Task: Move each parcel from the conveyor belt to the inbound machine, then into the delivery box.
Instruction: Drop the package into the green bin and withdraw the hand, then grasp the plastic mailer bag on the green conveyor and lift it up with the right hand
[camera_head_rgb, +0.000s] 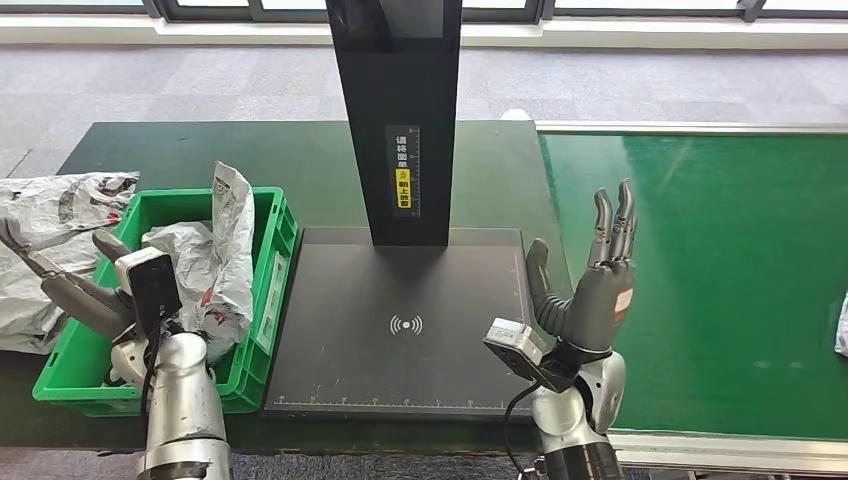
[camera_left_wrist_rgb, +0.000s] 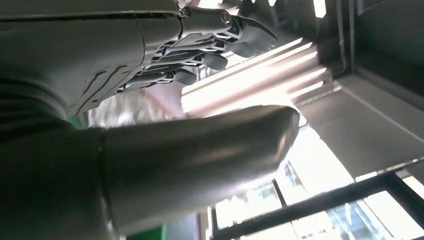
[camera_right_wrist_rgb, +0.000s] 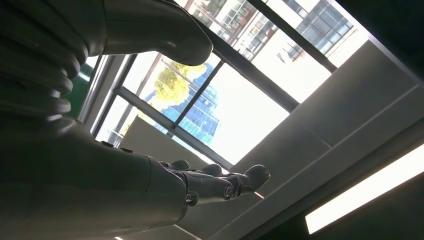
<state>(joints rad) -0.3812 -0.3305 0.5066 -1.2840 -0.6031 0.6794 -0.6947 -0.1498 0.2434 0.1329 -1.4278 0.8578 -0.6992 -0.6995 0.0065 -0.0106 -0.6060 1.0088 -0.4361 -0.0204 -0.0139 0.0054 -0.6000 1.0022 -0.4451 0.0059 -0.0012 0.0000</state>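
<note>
My right hand (camera_head_rgb: 590, 285) is raised upright between the black inbound machine's scan plate (camera_head_rgb: 400, 320) and the green conveyor belt (camera_head_rgb: 720, 280), fingers straight and apart, holding nothing. My left hand (camera_head_rgb: 60, 285) reaches over the left rim of the green delivery box (camera_head_rgb: 265, 290), fingers spread and empty. A grey crumpled parcel (camera_head_rgb: 215, 260) stands in the box. Another parcel (camera_head_rgb: 842, 325) peeks in at the belt's right edge. Both wrist views look upward past the empty hands (camera_left_wrist_rgb: 200, 47) (camera_right_wrist_rgb: 210, 185).
A black pillar (camera_head_rgb: 395, 110) rises from the back of the scan plate. More crumpled grey parcels (camera_head_rgb: 50, 230) lie on the dark table left of the box. The belt's metal frame (camera_head_rgb: 700, 450) runs along the near right.
</note>
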